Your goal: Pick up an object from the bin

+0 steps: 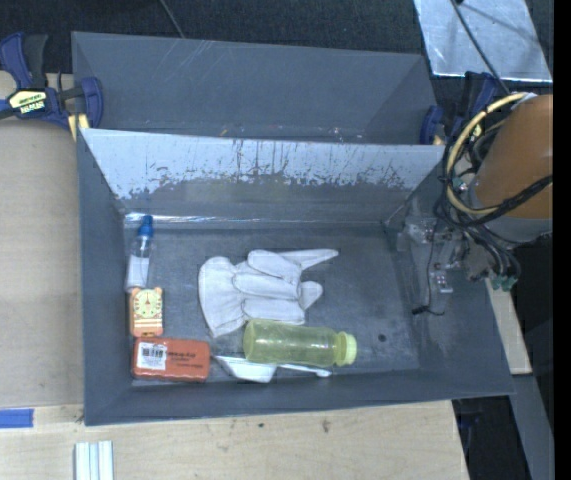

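A yellow-green clear bottle [295, 343] lies on its side near the front of the grey bin [265, 98], its cap pointing right, touching the lower edge of a crumpled white glove [255, 286] just behind it. These two lie nearest the pincer [433, 293], which hangs over the bin's right-hand slope, well apart from both. Whether the pincer is open or closed cannot be told, and no thing of the bin is seen in it.

The bottle looks light, stiff and smooth. It is likely to roll or slip, so it is best taken across the middle of its body. The glove looks soft and limp and should give under a pinch at a raised fold.

To the left lie an orange box [171, 359], a small orange pack [146, 313] and a blue-capped vial [142, 243]. A white flat piece [250, 370] pokes out under the bottle.
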